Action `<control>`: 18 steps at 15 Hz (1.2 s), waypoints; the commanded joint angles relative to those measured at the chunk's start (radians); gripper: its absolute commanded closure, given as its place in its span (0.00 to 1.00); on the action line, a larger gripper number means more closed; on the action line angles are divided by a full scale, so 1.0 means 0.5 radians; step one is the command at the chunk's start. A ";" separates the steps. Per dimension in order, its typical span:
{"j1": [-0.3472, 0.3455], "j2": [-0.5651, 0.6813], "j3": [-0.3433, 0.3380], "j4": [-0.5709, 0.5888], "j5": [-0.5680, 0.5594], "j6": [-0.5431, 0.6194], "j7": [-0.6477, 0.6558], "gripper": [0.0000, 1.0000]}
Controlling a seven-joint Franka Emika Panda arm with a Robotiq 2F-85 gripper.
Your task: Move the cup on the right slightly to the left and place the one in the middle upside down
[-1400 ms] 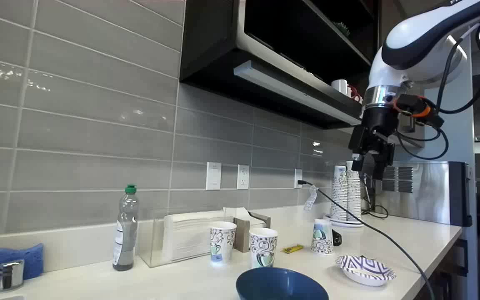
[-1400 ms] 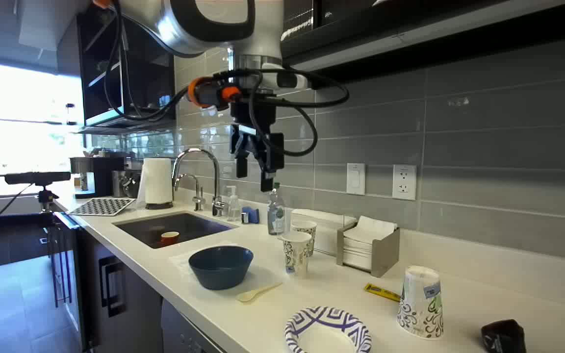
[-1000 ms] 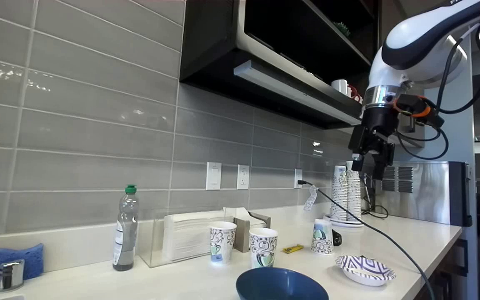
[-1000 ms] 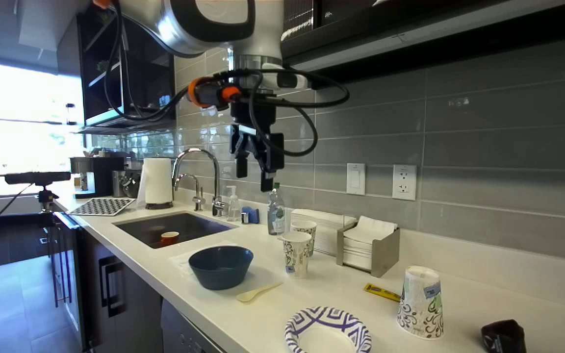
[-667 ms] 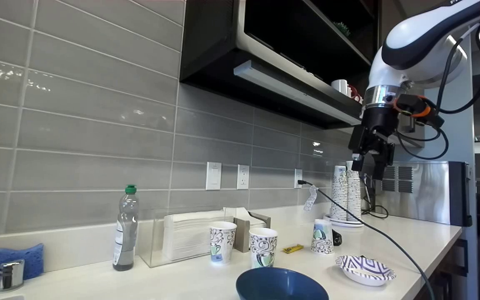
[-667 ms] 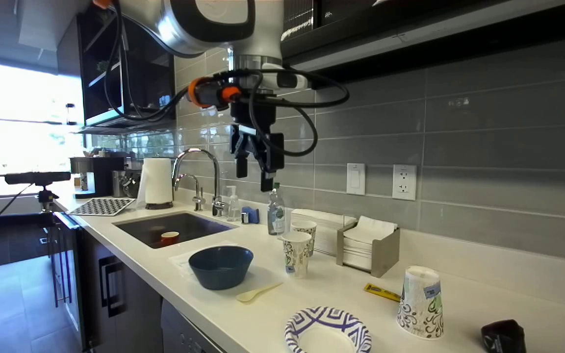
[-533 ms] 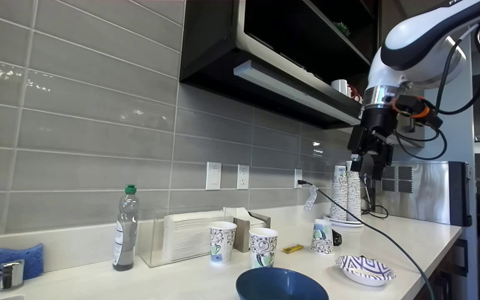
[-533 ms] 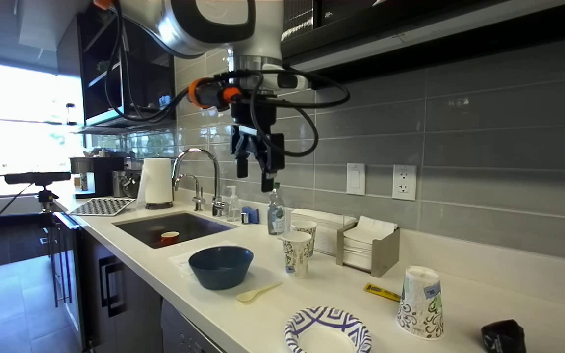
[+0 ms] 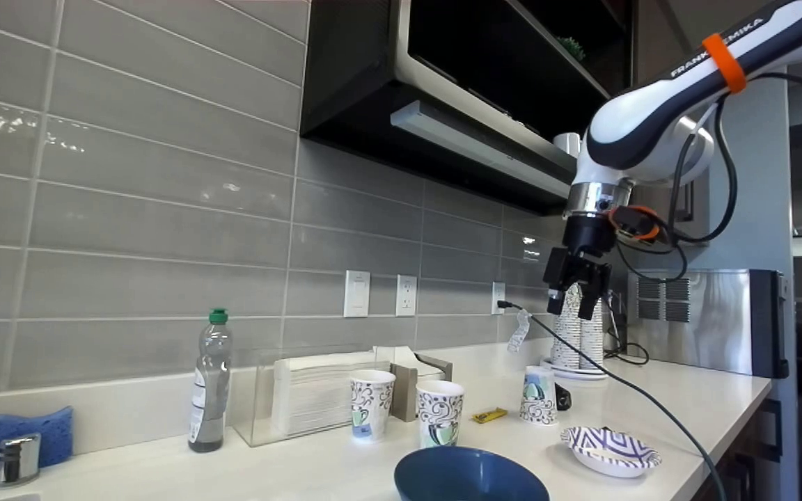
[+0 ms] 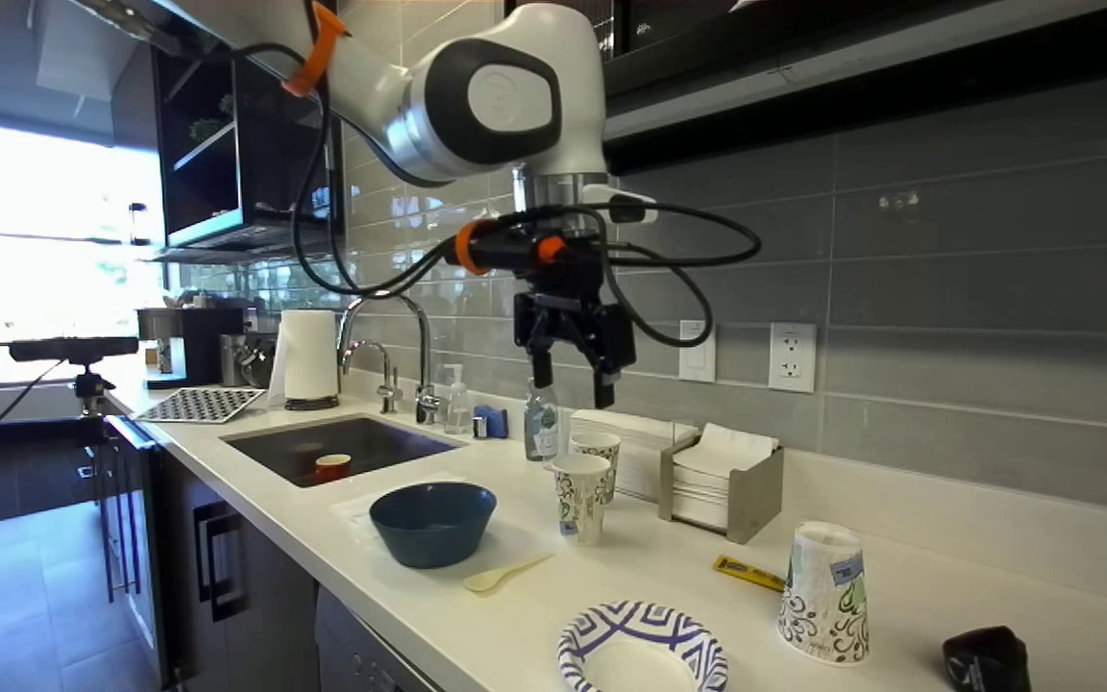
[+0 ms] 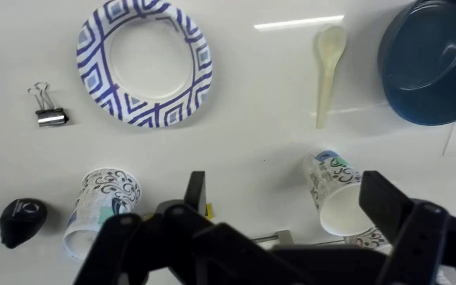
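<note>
Pictured along a gray tiled wall [image 9: 157, 229]: a pale counter [image 9: 289, 480] beneath a dark cabinet [image 9: 356, 76]. Seen above the counter in both exterior views: a white-and-black arm [image 9: 624, 125], at a slant from overhead. Set into the counter in an exterior view: a dark sink [image 10: 371, 437]. Pointing down from the end of the arm: a gripper [image 10: 573, 384], fingers spread wide apart, well above the counter. On the counter just beside the sink: a blue bowl [image 10: 433, 543]. By the wall: a metal holder [image 10: 757, 495] with white napkins [image 10: 731, 447], and farther along, a green-capped bottle [image 9: 211, 390]. Closer to the front edge: a patterned dish [image 11: 151, 59]. Standing mouth up, between two like it in an exterior view: the middle cup [image 9: 441, 415], near the bowl and, in the wrist view, partly behind a finger. Also mouth up, close by the napkins: the third cup [image 9: 372, 407]. Upside down on the counter, well apart from that pair: the right cup [image 9: 538, 396]. Lying between bowl and dish: a pale spoon [image 11: 328, 71]. Near the right cup: a yellow packet [image 10: 749, 573]. Beside the dish in the wrist view: a clip [image 11: 52, 117].
</note>
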 commanded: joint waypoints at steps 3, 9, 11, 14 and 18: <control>-0.097 0.375 0.022 0.332 -0.318 0.146 -0.037 0.00; -0.132 0.426 0.020 0.351 -0.320 0.159 -0.050 0.00; -0.131 0.431 0.021 0.360 -0.322 0.159 -0.052 0.00; -0.187 0.554 -0.027 0.431 -0.289 0.278 -0.031 0.00; -0.255 0.723 -0.059 0.512 -0.228 0.387 -0.068 0.00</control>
